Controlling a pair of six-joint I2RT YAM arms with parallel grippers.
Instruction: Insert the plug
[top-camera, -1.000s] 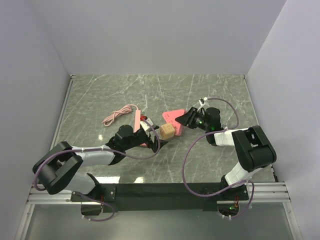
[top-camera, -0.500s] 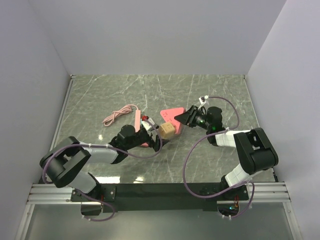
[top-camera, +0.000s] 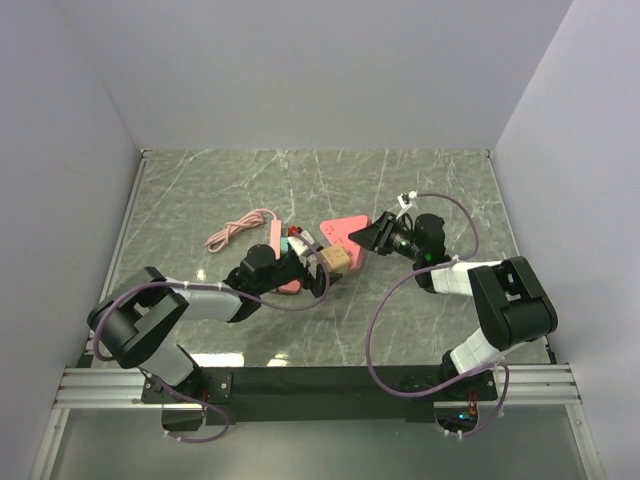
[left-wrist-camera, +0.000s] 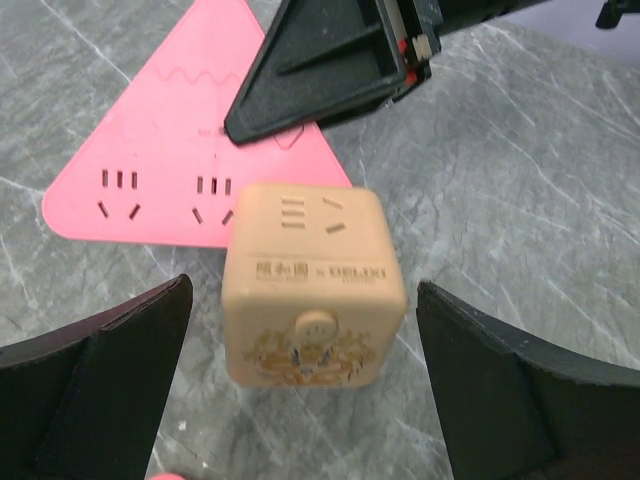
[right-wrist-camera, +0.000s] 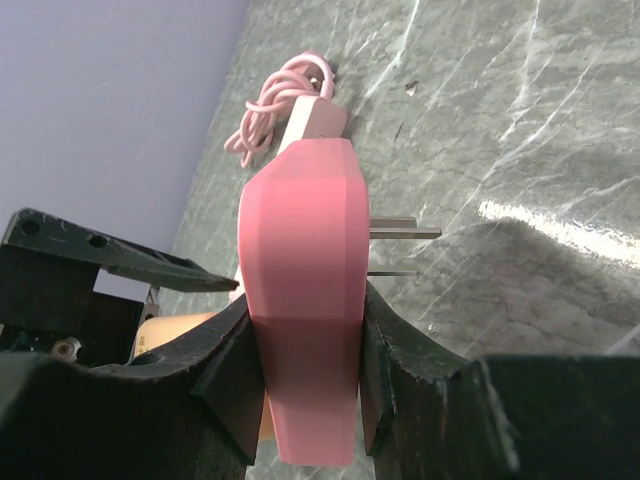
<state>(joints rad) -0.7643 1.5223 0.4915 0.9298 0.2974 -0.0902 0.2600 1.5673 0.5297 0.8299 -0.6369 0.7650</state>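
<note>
Pink triangular plug (right-wrist-camera: 300, 290) is mid-table, pinched by its flat sides in the right gripper (top-camera: 366, 238), whose fingers are part-closed on it; its bare prongs stick out sideways. Just near-left of it stands the beige socket cube (left-wrist-camera: 315, 285), flanked by the left gripper (top-camera: 308, 268), which I see spread fully wide and holding nothing. Pink power strip (top-camera: 274, 238) and coiled cable (top-camera: 236, 229) lie farther left.

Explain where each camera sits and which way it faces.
Top external: above, behind the bases, looking down at the table; left arm, right arm show.
Left wrist: faces the beige cube between the open left gripper.
Right wrist: looks along the pink adapter clamped in the right gripper.
Shared: top and left wrist show cube, adapter.
</note>
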